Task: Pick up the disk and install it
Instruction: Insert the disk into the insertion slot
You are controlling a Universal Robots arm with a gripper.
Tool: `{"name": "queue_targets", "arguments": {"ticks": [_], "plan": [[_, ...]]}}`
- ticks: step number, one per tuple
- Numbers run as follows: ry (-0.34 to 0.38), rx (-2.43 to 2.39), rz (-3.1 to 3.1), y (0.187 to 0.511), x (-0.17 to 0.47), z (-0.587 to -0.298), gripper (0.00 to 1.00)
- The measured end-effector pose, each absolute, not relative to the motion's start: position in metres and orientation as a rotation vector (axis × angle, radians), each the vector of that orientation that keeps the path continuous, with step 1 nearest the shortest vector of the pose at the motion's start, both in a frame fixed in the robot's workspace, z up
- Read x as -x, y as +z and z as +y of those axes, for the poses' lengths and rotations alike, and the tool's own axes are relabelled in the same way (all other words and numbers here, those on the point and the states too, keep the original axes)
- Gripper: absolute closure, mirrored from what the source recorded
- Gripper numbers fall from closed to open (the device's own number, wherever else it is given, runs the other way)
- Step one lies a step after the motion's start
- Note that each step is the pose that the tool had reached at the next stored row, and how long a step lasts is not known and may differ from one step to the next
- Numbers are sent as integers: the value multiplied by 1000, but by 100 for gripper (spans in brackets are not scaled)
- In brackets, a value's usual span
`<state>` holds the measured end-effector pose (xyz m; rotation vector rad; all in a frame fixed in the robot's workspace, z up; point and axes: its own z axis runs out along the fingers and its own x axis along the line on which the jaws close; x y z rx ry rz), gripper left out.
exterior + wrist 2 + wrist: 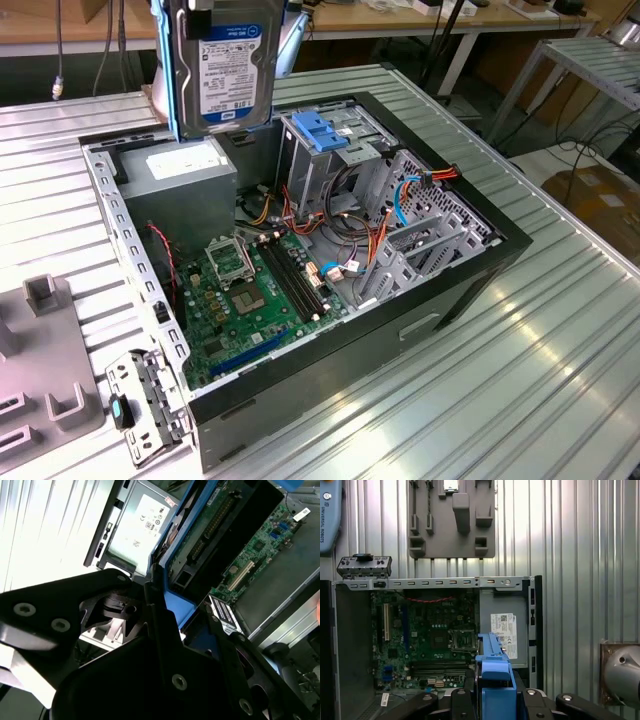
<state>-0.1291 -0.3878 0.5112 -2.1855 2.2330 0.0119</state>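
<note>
A ribbed metal table (520, 400) carries the work, with wooden benches and loose cables in the room behind it. At the table's edge on the exterior view's left sits a grey holder fixture (50, 405), and just beside it, at the near corner of the open computer case (430, 315), is a small metal bracket (145, 410). Inside the case, along its wall on that same side, lies the grey power-supply box (185, 175) with a white sticker, and nearer the camera the green motherboard (250, 300). The disk (225, 70) hangs in the air over the power-supply end of the case, touching nothing below it, stood upright with its long axis close to vertical and its labelled face turned to the exterior camera. The gripper (495, 702) is clamped on it, a black finger pressed against each side of the blue-railed body in the first wrist view. The relation that matters is that the drive cage (320, 135) with the blue plastic top stands to the exterior view's right of the disk and lower, near but apart, while a second bare metal cage (430, 235) fills the case's corner further right. On print, the disk wears a white label under a blue band, and the arm's casing has lettering too; I leave all of it unread.
</note>
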Motion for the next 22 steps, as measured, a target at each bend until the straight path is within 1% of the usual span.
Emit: {"name": "queue_targets", "arguments": {"ticks": [22], "plan": [[12, 2185, 2233, 511, 129, -398, 63]]}}
